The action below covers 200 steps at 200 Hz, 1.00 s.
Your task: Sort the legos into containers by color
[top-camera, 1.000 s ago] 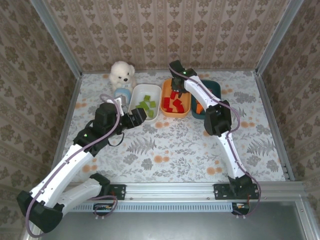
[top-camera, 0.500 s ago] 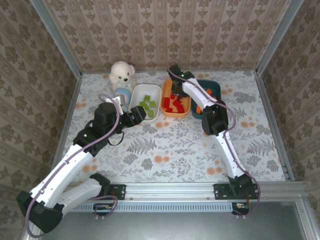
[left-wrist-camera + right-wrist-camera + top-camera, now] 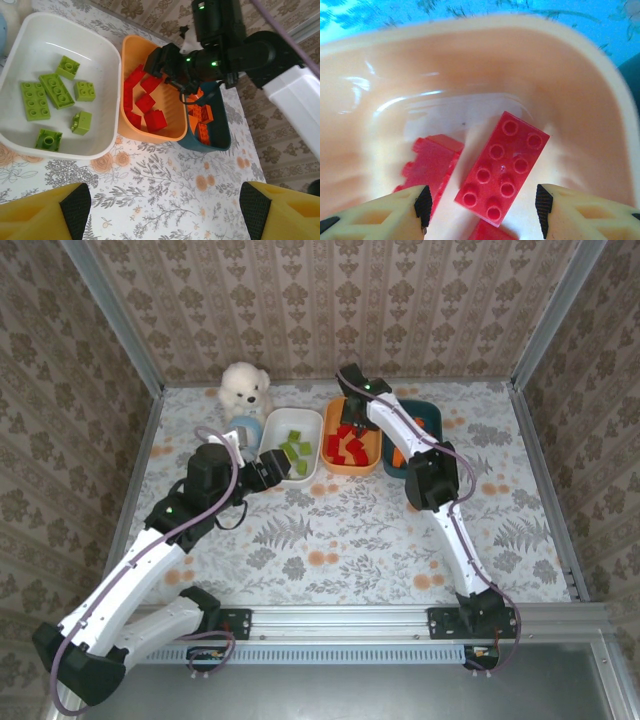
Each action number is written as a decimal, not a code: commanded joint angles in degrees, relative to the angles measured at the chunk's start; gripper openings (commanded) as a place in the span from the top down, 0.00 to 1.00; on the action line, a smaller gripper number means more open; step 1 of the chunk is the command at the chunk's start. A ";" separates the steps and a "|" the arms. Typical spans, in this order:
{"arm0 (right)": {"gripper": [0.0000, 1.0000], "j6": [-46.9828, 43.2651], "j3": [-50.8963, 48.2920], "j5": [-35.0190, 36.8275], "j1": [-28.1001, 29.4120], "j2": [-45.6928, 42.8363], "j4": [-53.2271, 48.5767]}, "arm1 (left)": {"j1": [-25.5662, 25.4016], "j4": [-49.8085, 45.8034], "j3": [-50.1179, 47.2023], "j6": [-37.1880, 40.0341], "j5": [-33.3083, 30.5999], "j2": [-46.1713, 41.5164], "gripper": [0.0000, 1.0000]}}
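My right gripper (image 3: 482, 205) hangs open inside the orange dish (image 3: 470, 65). A red brick (image 3: 502, 165) lies flat between its fingers, touching neither pad, with another red brick (image 3: 432, 160) beside it. From above, the right gripper (image 3: 350, 418) is over the far end of the orange dish (image 3: 372, 462). The white dish (image 3: 312, 418) holds several green bricks (image 3: 57, 90), and the teal dish (image 3: 432, 412) holds orange bricks (image 3: 202, 117). My left gripper (image 3: 162, 205) is open over bare tablecloth, just in front of the white dish (image 3: 35, 45), holding nothing.
A white plush toy (image 3: 245, 387) and a small blue clock (image 3: 243, 427) stand left of the white dish. Patterned walls close off the back and both sides. A metal rail (image 3: 350, 620) runs along the near edge.
My right gripper's jaws have opened over the orange dish, and the red brick now lies free below them. The left arm has barely moved.
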 commanded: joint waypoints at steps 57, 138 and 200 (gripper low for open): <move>0.00 -8.96 -28.32 4.22 3.99 -38.20 18.97 | 4.11 -13.12 7.92 1.74 -8.72 0.68 0.00; 0.00 -6.73 -76.77 23.11 -0.51 -80.06 19.88 | 16.22 -29.81 10.07 3.74 -33.65 7.94 0.00; 0.00 -22.72 -116.38 27.63 -9.11 -95.77 62.09 | 19.24 17.40 -17.29 38.01 -36.46 10.04 0.00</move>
